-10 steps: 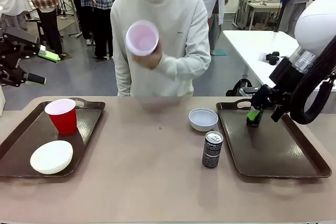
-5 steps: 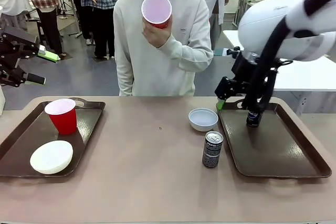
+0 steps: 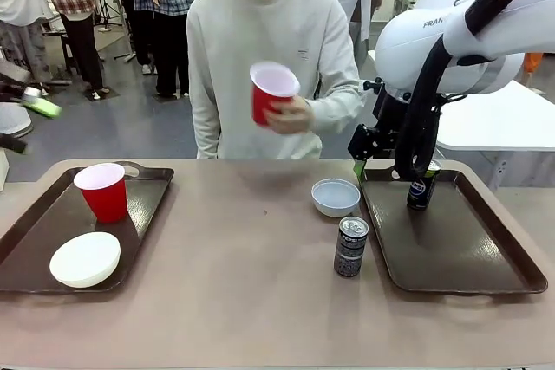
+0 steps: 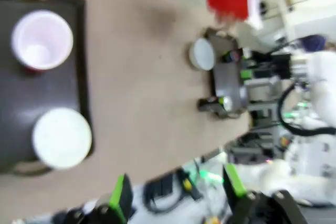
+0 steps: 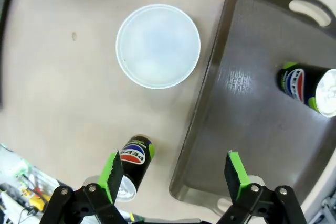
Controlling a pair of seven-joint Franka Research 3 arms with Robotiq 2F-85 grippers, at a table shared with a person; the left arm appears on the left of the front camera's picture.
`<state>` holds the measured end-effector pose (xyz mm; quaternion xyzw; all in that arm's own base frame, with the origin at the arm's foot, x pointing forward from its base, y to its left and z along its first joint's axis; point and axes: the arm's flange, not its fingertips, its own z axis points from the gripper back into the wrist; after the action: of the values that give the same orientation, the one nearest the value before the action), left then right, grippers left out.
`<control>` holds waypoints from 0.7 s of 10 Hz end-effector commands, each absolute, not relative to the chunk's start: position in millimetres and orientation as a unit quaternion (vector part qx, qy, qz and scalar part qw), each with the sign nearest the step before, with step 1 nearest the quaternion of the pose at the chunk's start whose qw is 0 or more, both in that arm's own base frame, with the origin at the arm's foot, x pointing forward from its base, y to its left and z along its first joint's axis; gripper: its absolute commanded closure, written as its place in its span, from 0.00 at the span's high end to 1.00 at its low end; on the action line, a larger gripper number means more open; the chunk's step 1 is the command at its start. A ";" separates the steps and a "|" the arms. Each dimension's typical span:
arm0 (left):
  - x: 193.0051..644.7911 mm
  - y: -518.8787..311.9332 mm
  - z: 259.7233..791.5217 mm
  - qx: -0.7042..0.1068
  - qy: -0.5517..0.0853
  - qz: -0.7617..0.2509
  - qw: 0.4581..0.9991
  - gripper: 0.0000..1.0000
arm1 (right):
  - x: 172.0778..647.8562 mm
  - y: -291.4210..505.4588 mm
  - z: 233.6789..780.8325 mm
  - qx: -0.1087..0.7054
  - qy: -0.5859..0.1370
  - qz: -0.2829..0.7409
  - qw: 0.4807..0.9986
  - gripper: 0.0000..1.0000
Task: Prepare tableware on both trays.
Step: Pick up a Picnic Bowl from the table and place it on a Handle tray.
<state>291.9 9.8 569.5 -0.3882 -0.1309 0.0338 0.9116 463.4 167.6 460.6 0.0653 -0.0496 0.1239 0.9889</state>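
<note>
Bowl point(image 5: 157, 45) lies well ahead of right fingers point(image 5: 112, 169).

Reference: the bowl point(image 3: 336, 197) on the table. Left of it, the tabletop point(image 3: 234, 240) lies unobstructed as far as the left tray point(image 3: 143, 201). The right tray point(image 3: 451, 249) has its rim just beside the bowl's right. On the robot's side, an upright can point(image 3: 351, 247) stands near. Above the table, short of the bowl, hangs the right gripper point(image 3: 358, 166), jaws spread. Beyond it, raised, a person's hand point(image 3: 295, 117) holds a red cup point(image 3: 270, 91).
</note>
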 end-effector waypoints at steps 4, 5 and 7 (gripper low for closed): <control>291.9 9.8 569.5 -0.388 -0.131 0.034 0.912 0.90 | 348.8 150.5 473.7 -0.058 -0.062 0.197 0.977 1.00; 291.9 9.8 569.5 -0.388 -0.131 0.034 0.912 0.90 | 318.6 143.9 483.9 -0.047 -0.102 0.213 0.971 1.00; 291.9 9.8 569.5 -0.388 -0.131 0.034 0.912 0.90 | 316.6 136.2 484.8 -0.034 -0.106 0.190 0.975 1.00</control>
<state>290.5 7.4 572.2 -0.3834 -0.1220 0.0309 0.9150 312.3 142.0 487.3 -0.0455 -0.0990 0.1981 0.9741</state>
